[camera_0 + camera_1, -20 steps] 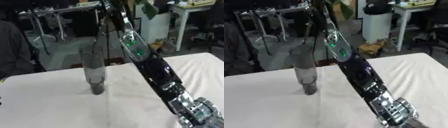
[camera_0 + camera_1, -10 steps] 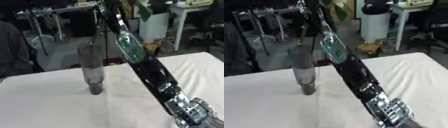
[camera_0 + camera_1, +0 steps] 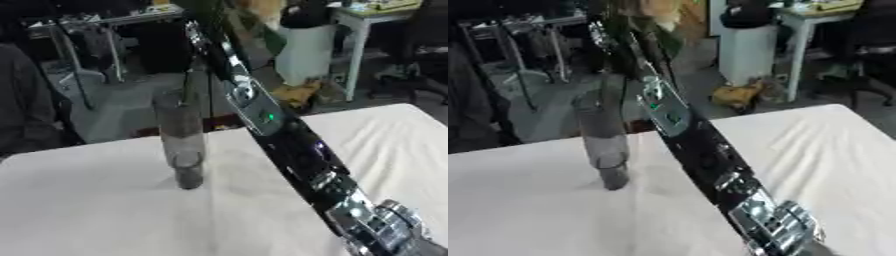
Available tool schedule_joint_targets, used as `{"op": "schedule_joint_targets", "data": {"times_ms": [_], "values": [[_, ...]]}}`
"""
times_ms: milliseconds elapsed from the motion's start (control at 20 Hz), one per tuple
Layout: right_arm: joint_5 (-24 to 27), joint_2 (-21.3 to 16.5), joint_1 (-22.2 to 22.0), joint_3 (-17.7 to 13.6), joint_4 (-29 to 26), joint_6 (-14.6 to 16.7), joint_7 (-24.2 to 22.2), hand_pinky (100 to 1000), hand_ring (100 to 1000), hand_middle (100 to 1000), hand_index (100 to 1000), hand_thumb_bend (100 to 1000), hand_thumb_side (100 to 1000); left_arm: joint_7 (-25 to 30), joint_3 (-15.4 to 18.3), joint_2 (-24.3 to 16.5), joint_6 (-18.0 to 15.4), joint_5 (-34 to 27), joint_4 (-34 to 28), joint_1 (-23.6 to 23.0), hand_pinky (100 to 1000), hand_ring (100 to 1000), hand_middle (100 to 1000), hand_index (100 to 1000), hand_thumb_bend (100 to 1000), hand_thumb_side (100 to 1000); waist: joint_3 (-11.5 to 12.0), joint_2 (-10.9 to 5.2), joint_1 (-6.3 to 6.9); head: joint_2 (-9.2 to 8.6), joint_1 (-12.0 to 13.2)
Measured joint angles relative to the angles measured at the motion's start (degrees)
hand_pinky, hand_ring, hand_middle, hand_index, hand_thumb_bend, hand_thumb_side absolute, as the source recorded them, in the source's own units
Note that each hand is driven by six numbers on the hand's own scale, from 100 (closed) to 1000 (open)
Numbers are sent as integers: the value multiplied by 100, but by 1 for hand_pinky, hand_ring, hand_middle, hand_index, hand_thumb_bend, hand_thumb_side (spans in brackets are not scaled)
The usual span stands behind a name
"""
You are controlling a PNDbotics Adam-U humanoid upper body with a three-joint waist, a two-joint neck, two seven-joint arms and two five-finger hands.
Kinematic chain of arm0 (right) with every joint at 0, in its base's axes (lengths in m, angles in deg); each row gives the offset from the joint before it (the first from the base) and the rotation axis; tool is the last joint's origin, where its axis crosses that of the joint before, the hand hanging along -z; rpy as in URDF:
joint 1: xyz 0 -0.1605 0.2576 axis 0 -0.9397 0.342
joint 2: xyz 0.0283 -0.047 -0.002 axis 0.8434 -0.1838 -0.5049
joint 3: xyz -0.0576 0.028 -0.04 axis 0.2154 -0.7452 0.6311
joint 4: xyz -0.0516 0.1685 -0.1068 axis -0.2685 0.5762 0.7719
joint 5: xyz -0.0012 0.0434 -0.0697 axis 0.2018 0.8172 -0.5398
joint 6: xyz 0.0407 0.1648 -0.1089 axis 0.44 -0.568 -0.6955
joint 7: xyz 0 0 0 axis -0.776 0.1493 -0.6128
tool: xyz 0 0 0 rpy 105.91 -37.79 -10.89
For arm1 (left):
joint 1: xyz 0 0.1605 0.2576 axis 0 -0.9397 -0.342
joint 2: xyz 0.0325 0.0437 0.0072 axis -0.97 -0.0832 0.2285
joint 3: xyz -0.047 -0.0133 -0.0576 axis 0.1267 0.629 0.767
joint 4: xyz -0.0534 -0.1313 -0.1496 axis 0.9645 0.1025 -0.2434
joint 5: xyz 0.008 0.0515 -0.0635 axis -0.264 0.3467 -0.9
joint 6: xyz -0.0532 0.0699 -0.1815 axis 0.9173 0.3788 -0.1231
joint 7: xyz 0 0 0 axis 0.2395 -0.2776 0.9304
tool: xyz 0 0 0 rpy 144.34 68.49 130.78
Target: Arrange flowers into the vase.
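Landmark: the vase (image 3: 181, 140), a tall, narrow, grey see-through glass. It is standing upright on the white-covered counter (image 3: 96, 210), left of the counter's middle and toward its far edge.

The right arm (image 3: 293, 150) is stretching from the lower right corner diagonally up and to the left, passing just right of the vase and rising well above its rim. A green light is glowing on the arm at about the height of the vase's upper half.

The right hand (image 3: 614, 35) is sitting at the top of the arm, above the vase and slightly right of it, against dark background clutter. It is blurred; I cannot tell how far its fingers are open or whether they have hold of anything.

A thin dark stem-like line (image 3: 188, 85) is running from near the hand down toward the vase mouth; it may be a flower stem, but I cannot tell whether its lower end is inside the vase. Green and pale shapes (image 3: 654, 12) are showing above the hand, too blurred to name.

The left hand is showing in neither view.

Beyond the vase, past the counter's far edge: a white bin (image 3: 306, 42) and metal frames (image 3: 83, 55) standing on the floor.
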Motion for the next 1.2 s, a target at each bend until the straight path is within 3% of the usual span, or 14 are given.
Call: {"op": "schedule_joint_targets", "data": {"times_ms": [200,450,1200], "values": [[-95,15,-32,72,197,-40,-272,100,268,100,290,100,975,1,-1,0,1,0,2,-4,606,608,615,721,418,969,-7,1,0,-1,-6],[-204,16,-43,76,345,-132,-699,100,375,183,327,100,974,2,-1,0,1,-1,26,-11,606,608,616,721,417,970,-26,3,0,-2,-15],[-742,16,-29,57,584,-779,-1857,100,471,259,383,100,963,10,-4,0,-5,-1,35,-24,606,608,616,721,416,971,-26,6,-2,-14,-25]]}}
